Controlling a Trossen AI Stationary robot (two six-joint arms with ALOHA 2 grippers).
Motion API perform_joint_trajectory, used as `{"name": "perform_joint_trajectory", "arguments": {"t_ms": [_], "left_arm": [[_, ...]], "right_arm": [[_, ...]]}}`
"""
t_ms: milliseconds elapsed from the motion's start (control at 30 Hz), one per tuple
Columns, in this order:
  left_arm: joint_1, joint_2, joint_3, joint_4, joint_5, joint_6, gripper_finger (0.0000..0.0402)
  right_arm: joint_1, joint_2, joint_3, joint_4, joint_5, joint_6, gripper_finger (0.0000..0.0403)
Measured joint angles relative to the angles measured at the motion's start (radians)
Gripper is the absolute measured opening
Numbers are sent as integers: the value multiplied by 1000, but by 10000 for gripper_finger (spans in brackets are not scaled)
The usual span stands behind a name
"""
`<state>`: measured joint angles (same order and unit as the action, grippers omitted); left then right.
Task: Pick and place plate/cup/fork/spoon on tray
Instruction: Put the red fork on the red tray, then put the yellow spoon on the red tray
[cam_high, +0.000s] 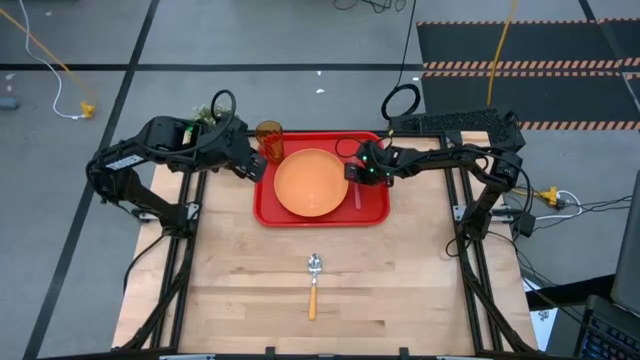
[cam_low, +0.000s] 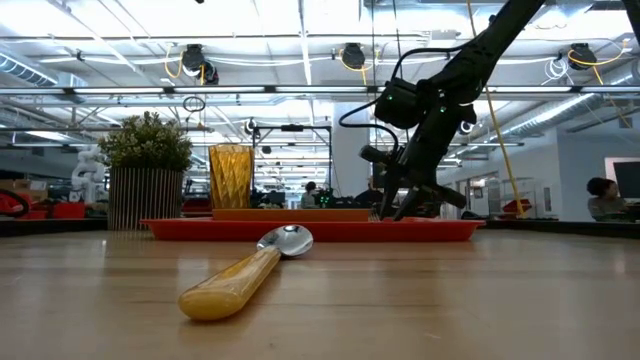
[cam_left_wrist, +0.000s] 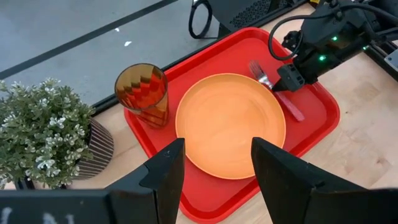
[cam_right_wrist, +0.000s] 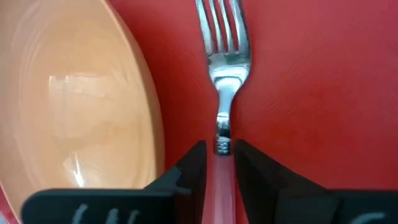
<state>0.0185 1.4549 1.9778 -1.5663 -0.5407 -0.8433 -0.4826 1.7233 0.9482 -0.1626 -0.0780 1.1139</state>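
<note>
A: Looking down at the table (cam_high: 250, 290), where is everything?

B: The red tray (cam_high: 275, 213) sits at the far middle. The orange plate (cam_high: 312, 182) lies in its centre, and the amber cup (cam_high: 269, 139) stands upright in the far left corner of the tray, just beside the plate.

A: And the fork?

B: The fork (cam_right_wrist: 222, 68) lies flat on the tray floor along the plate's right side, tines pointing away from the right gripper (cam_right_wrist: 217, 163). That gripper is low over the tray, its jaws set narrow on either side of the pink handle, right where handle meets metal.

A: Gripping it?

B: The jaws are opening around the handle, and the fork rests on the tray.

A: The left arm?

B: The left gripper (cam_left_wrist: 214, 171) hangs above the tray's left edge, near the potted plant (cam_left_wrist: 43, 134), jaws wide and holding nothing.

A: The spoon?

B: The spoon (cam_high: 314, 284) lies on bare wood nearer the front, well apart from the tray, bowl toward the tray.
</note>
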Motion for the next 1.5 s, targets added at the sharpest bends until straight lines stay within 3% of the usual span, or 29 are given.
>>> {"name": "perform_joint_trajectory", "arguments": {"t_ms": [400, 767, 900, 1067, 1267, 1500], "left_arm": [[0, 0, 0, 0, 1, -5, 186], [-21, 0, -5, 2, 45, -58, 186], [-34, -1, -70, -1, 75, -239, 186], [-68, -1, -188, 20, 201, -370, 186], [-144, 1, -370, 182, 313, -394, 186], [-235, 1, -480, 338, 419, -447, 186]], "right_arm": [[-3, -12, 0, -11, -12, -2, 82], [-27, -150, 1, -167, -22, -85, 82], [-27, -202, 1, -246, -28, -105, 82], [-2, -284, 1, -349, -30, -66, 82], [85, -405, 1, -428, -31, 27, 82], [228, -530, 1, -513, 1, 116, 82]]}}
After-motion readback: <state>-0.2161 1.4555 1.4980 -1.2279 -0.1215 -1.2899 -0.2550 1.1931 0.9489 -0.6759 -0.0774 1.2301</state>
